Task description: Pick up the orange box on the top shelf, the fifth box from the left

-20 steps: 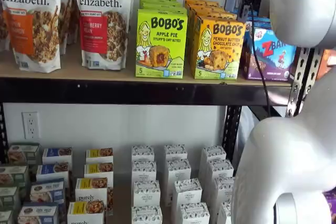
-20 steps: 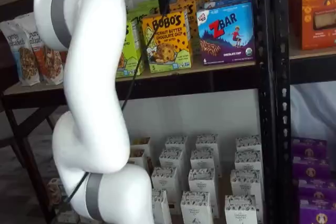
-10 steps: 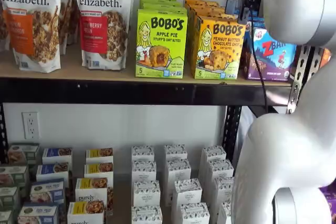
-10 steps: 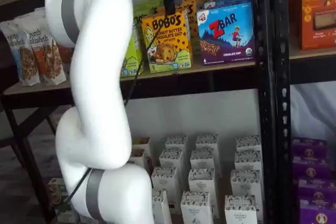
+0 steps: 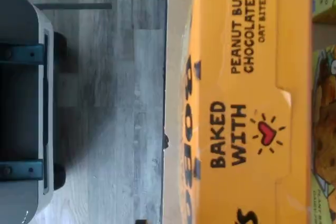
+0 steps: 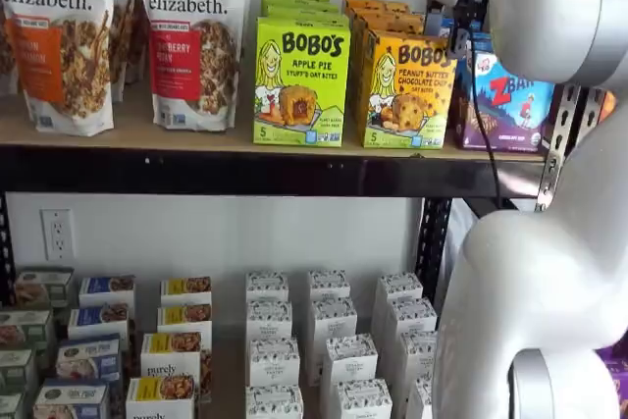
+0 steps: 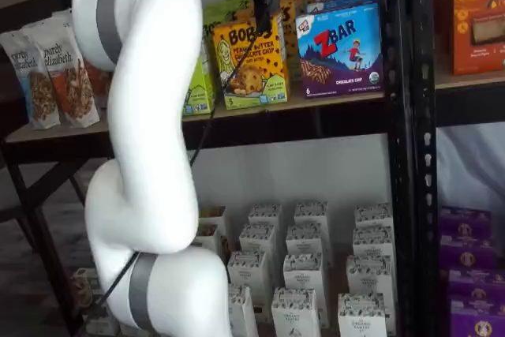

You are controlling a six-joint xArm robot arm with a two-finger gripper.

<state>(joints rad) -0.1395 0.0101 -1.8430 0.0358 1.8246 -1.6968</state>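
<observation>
Top shelf (image 6: 147, 134), stocked left to right: granola bags (image 6: 191, 36), lime Apple Pie box (image 6: 299, 80), orange box (image 6: 405, 90), ZBar box (image 6: 510, 100).
Gripper (image 7: 260, 7) hangs over the orange box's (image 7: 251, 62) top front edge, side-on, jaws at their widest, nothing held. Wrist view has the box top (image 5: 247, 103) in its right half. Straddle the carton squarely, clear of its neighbours, before closing. Versus a second back: gripper has shifted right and lower; boxes unmoved.

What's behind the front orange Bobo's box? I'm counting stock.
More orange cartons line up behind the orange box on the top shelf; their tops show. The row's far end is covered, so the count is unclear.
</observation>
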